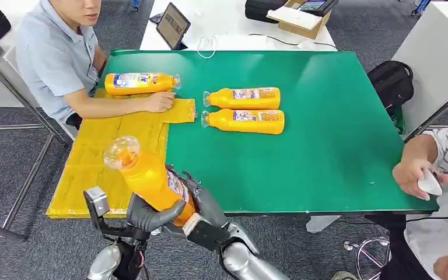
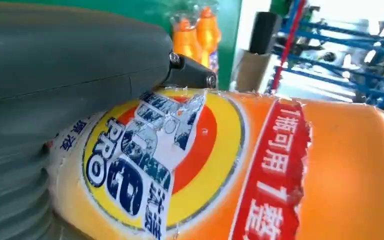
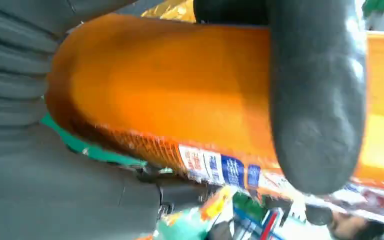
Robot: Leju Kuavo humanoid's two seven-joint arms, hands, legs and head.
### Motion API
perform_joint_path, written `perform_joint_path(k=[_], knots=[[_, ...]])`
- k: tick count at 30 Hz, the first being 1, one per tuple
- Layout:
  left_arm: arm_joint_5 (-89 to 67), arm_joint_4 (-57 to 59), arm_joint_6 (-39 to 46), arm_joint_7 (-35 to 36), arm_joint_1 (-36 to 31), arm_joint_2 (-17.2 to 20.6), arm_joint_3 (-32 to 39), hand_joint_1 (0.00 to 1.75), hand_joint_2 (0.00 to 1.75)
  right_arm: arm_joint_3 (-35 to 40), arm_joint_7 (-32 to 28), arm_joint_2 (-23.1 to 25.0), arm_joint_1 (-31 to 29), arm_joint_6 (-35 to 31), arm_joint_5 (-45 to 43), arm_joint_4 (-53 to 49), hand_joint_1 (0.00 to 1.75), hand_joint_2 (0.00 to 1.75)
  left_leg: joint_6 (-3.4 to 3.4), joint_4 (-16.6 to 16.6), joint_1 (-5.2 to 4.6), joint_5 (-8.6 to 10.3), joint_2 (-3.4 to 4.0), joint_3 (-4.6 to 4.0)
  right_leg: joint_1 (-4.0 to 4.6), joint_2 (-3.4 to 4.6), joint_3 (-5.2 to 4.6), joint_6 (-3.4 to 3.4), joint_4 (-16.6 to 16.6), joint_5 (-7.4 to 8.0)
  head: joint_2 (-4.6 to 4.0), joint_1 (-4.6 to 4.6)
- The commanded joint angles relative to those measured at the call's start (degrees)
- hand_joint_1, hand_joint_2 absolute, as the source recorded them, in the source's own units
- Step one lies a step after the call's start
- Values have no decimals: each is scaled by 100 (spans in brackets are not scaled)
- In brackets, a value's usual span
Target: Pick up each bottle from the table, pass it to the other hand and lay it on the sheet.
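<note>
While both hands point(image 1: 169, 213) clamp bottle point(image 1: 149, 175), person's hand point(image 1: 160, 101) rests on sheet point(image 1: 105, 157).

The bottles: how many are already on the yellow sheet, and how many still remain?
Done: one bottle lies on the yellow sheet, beside a person's hand. In hand: a second bottle is gripped by both the left hand and the right hand, mid-handover. Left: two bottles lie on the green table.
</note>
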Motion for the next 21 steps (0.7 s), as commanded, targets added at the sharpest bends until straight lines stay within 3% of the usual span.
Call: perform_joint_path(k=[1,2,4,9,13,16,18,21], knots=[[-387,1323,1297,315,-866,121,467,175,175,705,-17,-598,351,-1321,-99,-1472,0,0,-9,1,8,-7,-9,17,8,-9,22,-14,-2,-8,0,0],[-387,1323,1297,315,-866,121,467,175,175,705,-17,-598,351,-1321,-99,-1472,0,0,-7,-3,4,0,-13,8,5,-13,13,-10,-2,-4,0,2],[-586,1693,1488,285,-1146,230,566,175,175,815,-17,-623,358,-2050,-116,-1791,0,0,-8,-7,3,-1,-8,17,3,-3,19,-13,-4,-3,0,2],[-655,1692,1552,288,-1190,266,594,175,175,811,-17,-606,363,-2174,-179,-1863,0,0,-9,-2,11,4,-7,12,12,-14,14,-18,-3,-5,0,2],[-902,1689,1743,308,-1366,424,794,175,175,299,-17,-355,571,-2460,-233,-2152,0,0,-12,3,15,-4,-1,16,16,-7,19,-23,3,-8,0,2],[-2168,1818,2342,221,-1663,587,496,175,175,-168,-17,-123,633,-2460,-127,-2233,0,0,-11,3,10,3,0,3,11,-8,5,-21,7,-3,0,0],[-3618,2092,2635,629,-1961,746,18,175,175,-506,-17,45,666,-2460,21,-2387,0,0,-11,4,9,7,-10,-5,10,-19,-2,-20,10,-3,0,0],[-3824,2153,2614,691,-2040,753,-56,175,175,-572,-17,84,681,-2460,103,-2402,0,0,-8,1,7,10,-8,-5,7,-16,-7,-17,5,1,0,0]])
